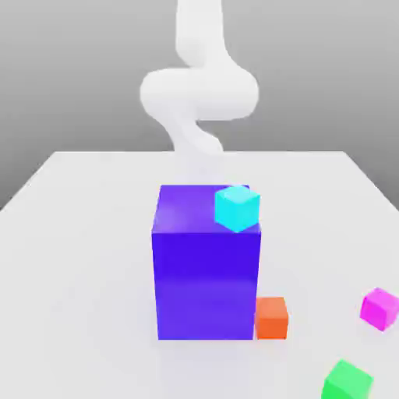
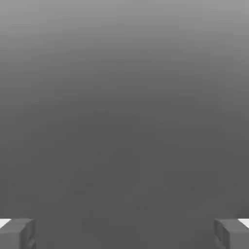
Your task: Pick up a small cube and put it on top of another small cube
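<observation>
The small cube [image 1: 380,308], plain magenta, lies on the white table [image 1: 78,234] near the exterior view's right edge. An orange cube [image 1: 271,318] sits against the foot of a tall blue-violet block [image 1: 206,269]. A green cube [image 1: 347,382] lies at the front right. A cyan cube [image 1: 237,207] appears at the block's top near-right corner. My white arm [image 1: 199,93] rises behind the block, far from the magenta cube. In the hand view my gripper [image 2: 124,234] is open, its grey fingertips [image 2: 17,233] wide apart with nothing between them, facing plain grey.
The tall blue-violet block stands mid-table between my arm and the front cubes. Bare white tabletop stretches across the exterior view's left side and between the orange and magenta cubes.
</observation>
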Robot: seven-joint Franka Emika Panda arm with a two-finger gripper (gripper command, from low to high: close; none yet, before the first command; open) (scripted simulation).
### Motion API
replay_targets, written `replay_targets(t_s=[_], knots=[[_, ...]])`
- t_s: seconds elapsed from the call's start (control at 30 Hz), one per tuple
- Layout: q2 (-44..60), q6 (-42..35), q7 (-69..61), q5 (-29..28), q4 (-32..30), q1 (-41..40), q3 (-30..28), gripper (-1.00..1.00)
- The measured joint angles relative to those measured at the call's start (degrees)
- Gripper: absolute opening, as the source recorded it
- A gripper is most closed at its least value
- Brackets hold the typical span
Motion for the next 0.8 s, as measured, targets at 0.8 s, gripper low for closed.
replay_targets(t_s=[0.8], knots=[[50.36, 21.62, 9.27, -6.08, -10.46, 24.94, 13.56, 0.0]])
